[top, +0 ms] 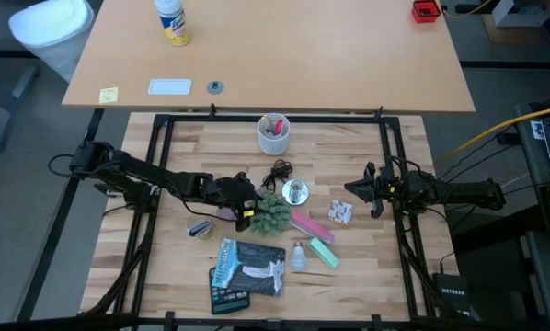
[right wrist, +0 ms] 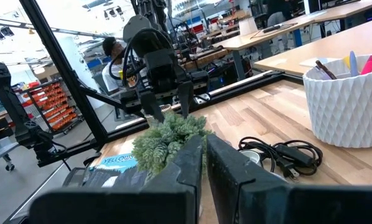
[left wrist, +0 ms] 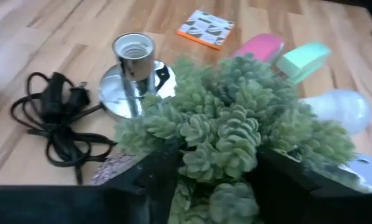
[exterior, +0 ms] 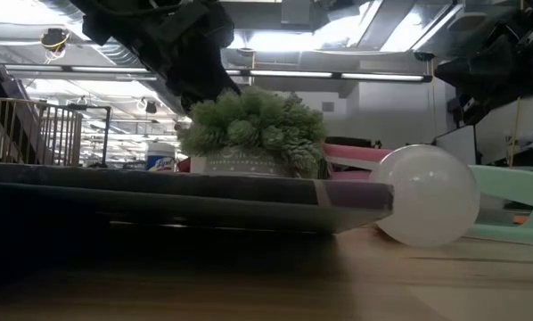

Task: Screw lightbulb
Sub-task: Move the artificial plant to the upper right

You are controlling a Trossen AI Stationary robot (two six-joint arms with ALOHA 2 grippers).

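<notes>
The lightbulb (top: 299,256) lies on its side on the wooden table, between a dark flat package (top: 247,267) and a green stapler (top: 323,253); it shows large in the low view (exterior: 424,196). The shiny socket fixture (left wrist: 134,68) stands upright on its disc, its black cord (left wrist: 55,118) coiled beside it. My left gripper (top: 250,210) is open over a small green succulent plant (left wrist: 236,130), one finger on either side of the plant's top (right wrist: 173,127). My right gripper (top: 365,190) waits at the table's right, shut and holding nothing. My left gripper comes at the plant's top slanting down from the table's left, with one finger (left wrist: 150,180) on each side of the leaves. Whether the fingers touch the leaves, I cannot tell. The plant stands upright on the table.
A white cup of pens (top: 274,133) stands at the far middle. A pink stapler (top: 310,225) and a patterned card (top: 340,212) lie right of the plant. A small dark object (top: 200,229) lies left of the package. The black frame rails (top: 160,165) border the table.
</notes>
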